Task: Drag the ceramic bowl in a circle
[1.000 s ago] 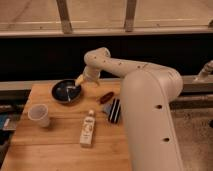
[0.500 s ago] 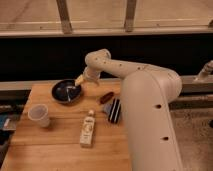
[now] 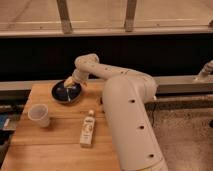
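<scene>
The ceramic bowl (image 3: 65, 93) is round, shallow and glossy black and sits at the back left of the wooden table (image 3: 50, 147). My gripper (image 3: 73, 83) hangs at the end of the white arm over the bowl's right rim and reaches down towards it. A yellowish thing shows at the gripper, against the bowl's upper right edge.
A translucent whitish plastic cup (image 3: 39, 114) stands at the left, in front of the bowl. A small bottle (image 3: 88, 129) lies in the middle of the table. My white arm (image 3: 127, 115) covers the table's right side. A dark window wall runs behind.
</scene>
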Available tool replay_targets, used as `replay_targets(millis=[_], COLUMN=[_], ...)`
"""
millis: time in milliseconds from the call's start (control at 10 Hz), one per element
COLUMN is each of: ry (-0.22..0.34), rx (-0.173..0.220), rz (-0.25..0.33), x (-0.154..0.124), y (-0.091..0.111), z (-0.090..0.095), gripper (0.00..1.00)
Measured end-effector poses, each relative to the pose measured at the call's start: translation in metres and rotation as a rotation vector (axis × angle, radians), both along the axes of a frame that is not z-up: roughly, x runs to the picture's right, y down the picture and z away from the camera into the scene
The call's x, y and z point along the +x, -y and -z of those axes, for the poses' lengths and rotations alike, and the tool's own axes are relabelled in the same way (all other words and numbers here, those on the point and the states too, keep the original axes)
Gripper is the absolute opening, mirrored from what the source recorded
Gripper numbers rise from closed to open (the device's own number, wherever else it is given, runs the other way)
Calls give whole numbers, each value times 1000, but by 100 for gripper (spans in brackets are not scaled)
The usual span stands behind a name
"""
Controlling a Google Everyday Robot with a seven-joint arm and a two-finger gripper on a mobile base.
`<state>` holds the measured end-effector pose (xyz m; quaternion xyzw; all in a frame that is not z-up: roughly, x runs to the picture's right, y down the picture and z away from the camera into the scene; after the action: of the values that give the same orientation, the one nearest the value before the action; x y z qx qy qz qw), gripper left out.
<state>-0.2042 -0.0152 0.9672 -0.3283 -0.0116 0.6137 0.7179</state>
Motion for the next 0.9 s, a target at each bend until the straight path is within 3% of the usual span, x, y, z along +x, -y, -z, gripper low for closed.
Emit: replay_targets(millis=[200, 300, 400, 700, 900], ry=[1, -8, -24, -77, -103], rx=[-45, -66, -89, -106, -130], rz=[39, 52, 67, 108, 122], x=[-7, -2, 8, 21, 31], y=[-18, -26, -31, -37, -46], z=[-15, -18, -15, 3, 11], gripper=[79, 72, 60, 28, 11])
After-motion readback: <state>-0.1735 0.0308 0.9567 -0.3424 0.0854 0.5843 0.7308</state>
